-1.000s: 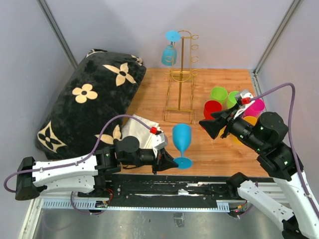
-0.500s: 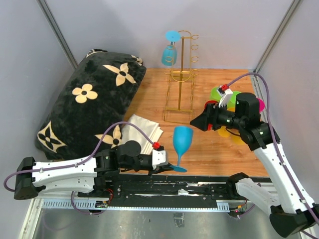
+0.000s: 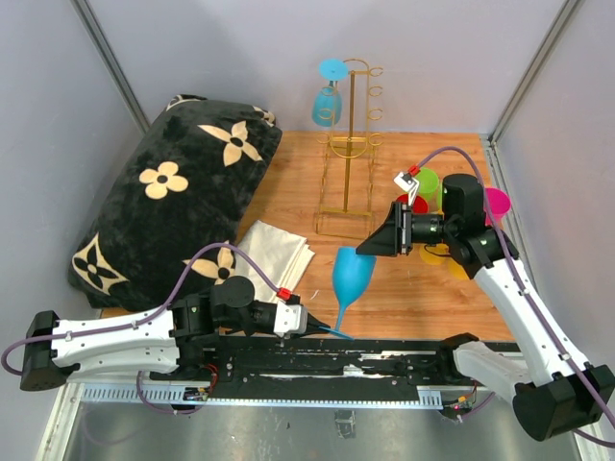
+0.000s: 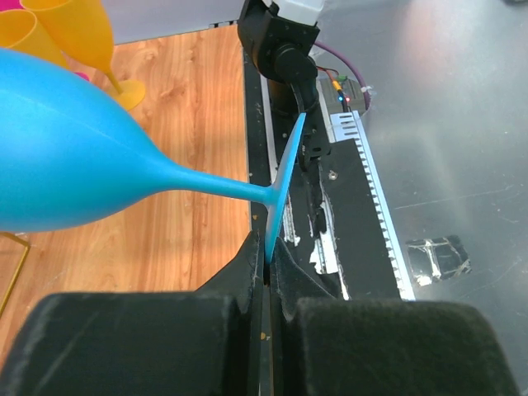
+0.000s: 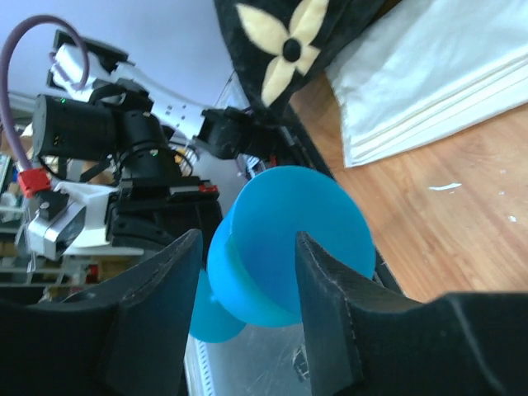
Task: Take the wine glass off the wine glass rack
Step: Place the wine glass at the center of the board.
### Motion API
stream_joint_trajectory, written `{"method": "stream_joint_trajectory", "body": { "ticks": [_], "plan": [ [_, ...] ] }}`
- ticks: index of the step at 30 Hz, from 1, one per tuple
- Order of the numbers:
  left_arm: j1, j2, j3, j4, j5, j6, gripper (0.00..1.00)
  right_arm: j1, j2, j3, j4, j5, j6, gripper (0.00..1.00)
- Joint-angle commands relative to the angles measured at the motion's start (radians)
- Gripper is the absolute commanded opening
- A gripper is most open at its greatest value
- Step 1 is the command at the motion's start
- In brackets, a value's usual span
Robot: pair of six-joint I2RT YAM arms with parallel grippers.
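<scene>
From above: my left gripper (image 3: 306, 325) sits low at the near table edge, clenched on the foot of the blue glass (image 3: 351, 273). The glass leans away from me toward the right, its bowl raised over the wooden table (image 3: 423, 288). My right gripper (image 3: 370, 247) points left, its tips just beside the bowl's rim. The gold rack (image 3: 350, 144) stands well apart at the back, with a second glass (image 3: 327, 102) hanging upside down on its left side. A black flowered pillow (image 3: 173, 192) lies left, a white cloth (image 3: 274, 252) beside it, and coloured cups (image 3: 423, 182) stand right.

Left wrist: my left gripper (image 4: 266, 257) is pressed tight on the edge of the thin foot. The stem runs up and left to the blue glass's (image 4: 66, 165) bowl. Orange cups (image 4: 74, 33) stand beyond it.

Right wrist: my right gripper (image 5: 247, 247) is spread open. The blue glass (image 5: 280, 239) lies just ahead of the gap, its bowl wider than the space between my fingers (image 5: 330, 313). I cannot tell whether they touch it. My left arm (image 5: 124, 140) shows behind the bowl.
</scene>
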Motion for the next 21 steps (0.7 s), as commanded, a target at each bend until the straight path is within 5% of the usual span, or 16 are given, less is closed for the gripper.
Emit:
{"method": "stream_joint_trajectory", "body": {
  "ticks": [1,10,21],
  "plan": [
    [-0.009,-0.004,0.011,0.047,-0.009,0.04,0.0,0.021,0.005,-0.001,-0.014,-0.109,-0.015,0.46],
    [-0.009,-0.002,0.023,0.037,-0.022,0.04,0.0,0.055,0.021,0.049,-0.115,-0.293,-0.133,0.42],
    [-0.009,0.012,0.03,0.024,-0.092,0.025,0.0,0.072,0.022,0.077,-0.173,-0.275,-0.195,0.02]
  ]
}}
